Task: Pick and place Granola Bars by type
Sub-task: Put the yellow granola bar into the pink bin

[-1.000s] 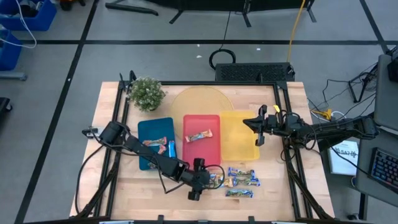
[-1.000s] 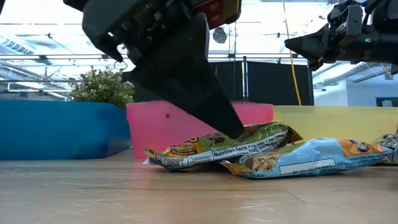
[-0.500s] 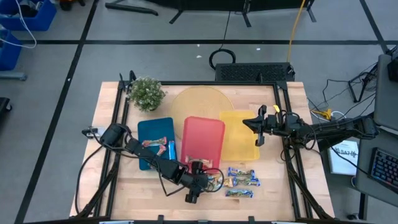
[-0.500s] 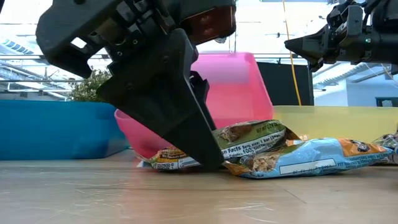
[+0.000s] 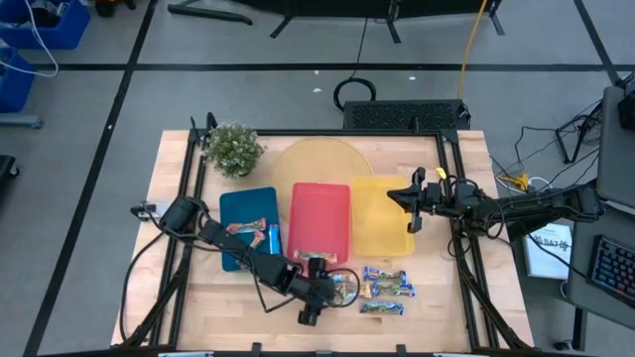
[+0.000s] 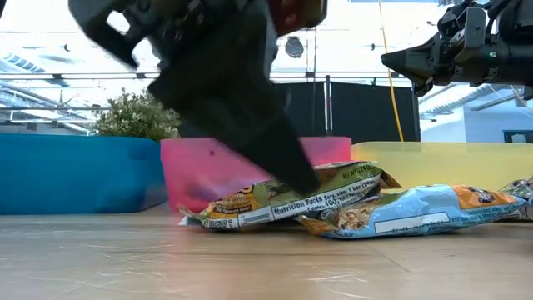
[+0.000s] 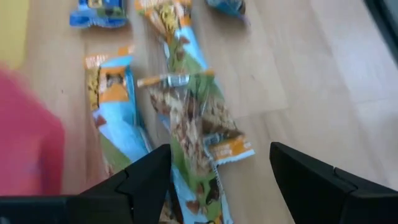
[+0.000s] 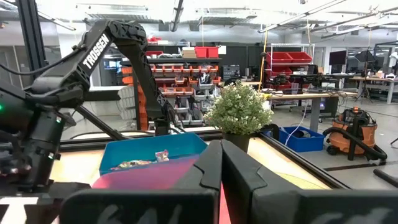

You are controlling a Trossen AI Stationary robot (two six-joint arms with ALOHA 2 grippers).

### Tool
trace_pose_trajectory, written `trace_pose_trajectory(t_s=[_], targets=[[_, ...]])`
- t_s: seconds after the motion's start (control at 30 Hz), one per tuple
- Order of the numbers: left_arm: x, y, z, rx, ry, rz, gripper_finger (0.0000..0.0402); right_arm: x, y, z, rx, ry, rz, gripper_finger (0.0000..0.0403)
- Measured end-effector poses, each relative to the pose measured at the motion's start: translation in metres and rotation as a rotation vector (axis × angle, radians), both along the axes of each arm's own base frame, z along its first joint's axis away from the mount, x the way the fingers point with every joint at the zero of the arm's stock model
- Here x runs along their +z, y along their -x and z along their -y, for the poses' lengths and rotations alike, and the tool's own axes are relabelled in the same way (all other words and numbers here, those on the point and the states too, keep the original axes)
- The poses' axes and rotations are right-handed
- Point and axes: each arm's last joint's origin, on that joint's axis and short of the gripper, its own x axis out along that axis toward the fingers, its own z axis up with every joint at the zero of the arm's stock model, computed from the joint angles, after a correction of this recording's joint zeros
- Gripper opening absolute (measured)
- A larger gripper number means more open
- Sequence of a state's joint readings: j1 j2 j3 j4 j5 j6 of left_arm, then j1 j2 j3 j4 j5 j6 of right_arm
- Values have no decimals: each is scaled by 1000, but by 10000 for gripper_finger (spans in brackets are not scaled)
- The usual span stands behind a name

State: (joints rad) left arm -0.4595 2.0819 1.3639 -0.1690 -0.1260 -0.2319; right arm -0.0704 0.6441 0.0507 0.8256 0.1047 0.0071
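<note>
Several granola bars [image 5: 382,288] lie loose near the table's near edge. A reddish-green one [image 7: 193,118] lies lengthwise between my left gripper's [image 7: 217,177] open fingers, with blue-white and golden ones [image 7: 115,99] beside it. In the low view this bar [image 6: 283,200] rests on the table, overlapping a blue-white bar [image 6: 416,212], and my left gripper [image 5: 335,288] hangs low over it. More bars [image 5: 253,230] lie in the blue tray [image 5: 238,203]. My right gripper [image 5: 397,195] hovers shut, high over the yellow tray [image 5: 377,228]. My left gripper comes at the reddish-green bar slanting down from the table's left, its fingers along the bar. One finger [image 6: 287,162] overlaps the bar's upper face [image 6: 321,179] in the low view. Motion blur hides whether it touches.
The red tray [image 5: 320,218] stands between the blue and yellow trays, close behind the bars. A potted plant [image 5: 233,149] and a round board [image 5: 317,161] sit at the far side. Bare wood lies at the near left [image 5: 198,307].
My left gripper dipped a little beside the reddish-green bar, then rose again. The red tray tipped up and dropped back flat, and the bar that lay in it slid to its near end. The reddish-green bar slid a little toward the table's left.
</note>
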Motion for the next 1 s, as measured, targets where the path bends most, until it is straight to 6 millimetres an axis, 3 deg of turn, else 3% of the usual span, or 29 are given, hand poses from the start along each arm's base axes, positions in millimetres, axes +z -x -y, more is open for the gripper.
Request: trace_pose_trajectory(t_s=[0.3,0.63,1.0], targets=[[18,-3,5,43,-69,-25,278,0,0,0,0,0,0,0],[10,12,23,174,-176,-9,278,1,0,0,0,1,7,0],[-14,4,15,161,-170,-81,278,0,0,0,2,-7,2,0]])
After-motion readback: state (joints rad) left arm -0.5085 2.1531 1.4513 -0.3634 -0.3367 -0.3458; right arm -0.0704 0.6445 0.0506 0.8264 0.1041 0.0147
